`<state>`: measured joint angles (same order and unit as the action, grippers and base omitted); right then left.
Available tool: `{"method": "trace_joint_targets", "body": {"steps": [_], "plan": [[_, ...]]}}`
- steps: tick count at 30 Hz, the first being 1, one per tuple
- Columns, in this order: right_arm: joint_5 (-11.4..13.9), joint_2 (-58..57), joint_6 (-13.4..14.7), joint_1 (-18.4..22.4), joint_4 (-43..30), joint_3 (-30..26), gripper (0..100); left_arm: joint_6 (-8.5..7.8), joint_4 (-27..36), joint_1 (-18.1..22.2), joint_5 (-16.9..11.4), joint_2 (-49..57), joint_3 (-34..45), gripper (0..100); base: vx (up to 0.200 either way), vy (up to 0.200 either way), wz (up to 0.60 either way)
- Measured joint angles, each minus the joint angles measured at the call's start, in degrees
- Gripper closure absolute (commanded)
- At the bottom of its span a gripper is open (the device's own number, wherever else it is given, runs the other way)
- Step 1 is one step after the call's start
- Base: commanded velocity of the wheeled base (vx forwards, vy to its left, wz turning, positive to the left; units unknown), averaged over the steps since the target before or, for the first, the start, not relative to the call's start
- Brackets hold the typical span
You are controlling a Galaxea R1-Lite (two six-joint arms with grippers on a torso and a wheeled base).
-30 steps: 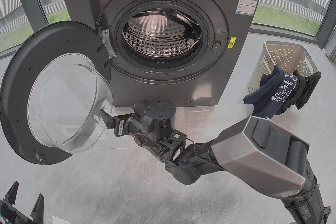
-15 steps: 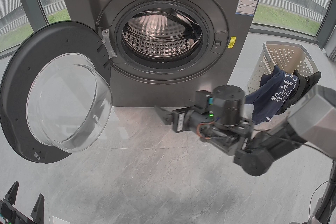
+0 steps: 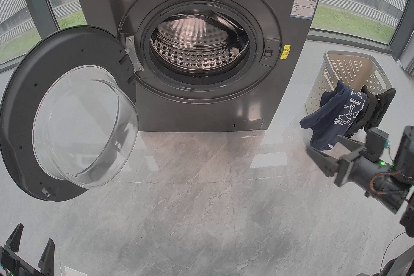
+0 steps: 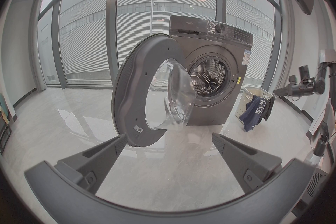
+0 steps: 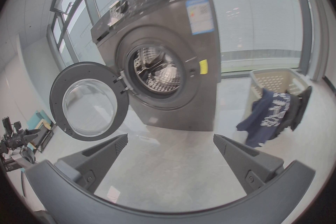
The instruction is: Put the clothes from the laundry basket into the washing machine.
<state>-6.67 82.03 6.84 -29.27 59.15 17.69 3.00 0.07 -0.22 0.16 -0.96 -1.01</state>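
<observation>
The clothes (image 3: 340,113) hang lengthwise down over the front rim of the laundry basket (image 3: 358,63), close to the right gripper (image 3: 323,143) but off to one side of its spread, empty jaws, while the left gripper (image 3: 34,233), jaws also spread, sits well apart.

Grey marble floor (image 3: 207,212) carries washing machine (image 3: 194,113) and laundry basket (image 3: 345,67).

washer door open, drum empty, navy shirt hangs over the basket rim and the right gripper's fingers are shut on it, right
Not quite: the right gripper is open and holds nothing, as the right wrist view shows. The dark navy printed shirt hangs over the rim of the beige perforated plastic laundry basket, untouched. The rest is right.
</observation>
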Motion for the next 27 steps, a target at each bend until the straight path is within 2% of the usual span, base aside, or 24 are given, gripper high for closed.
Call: {"method": "trace_joint_targets", "body": {"steps": [5, 9, 23, 27], "plan": [[0.4, -14.1, -1.9, 5.8, -4.1, -8.3, 0, 0.0, 0.0, 0.0, 0.0, 0.0, 0.0, 0, 0.0, 0.0, 0.0], [0.5, -26.1, -3.5, 9.6, -13.1, -11.7, 0, 0.0, 0.0, 0.0, 0.1, 0.0, 0.0, 0, 0.0, 0.0, 0.0], [1.1, -65.6, -6.3, 22.8, -52.2, -15.9, 0, -0.4, 0.0, 0.1, 0.1, 0.0, 0.0, 0, 0.0, 0.0, 0.0], [0.8, -73.2, -6.0, 27.5, -57.4, -16.5, 0, -0.38, 0.0, 0.0, 0.2, 0.0, 0.0, 0, 0.0, 0.0, 0.0]]}}
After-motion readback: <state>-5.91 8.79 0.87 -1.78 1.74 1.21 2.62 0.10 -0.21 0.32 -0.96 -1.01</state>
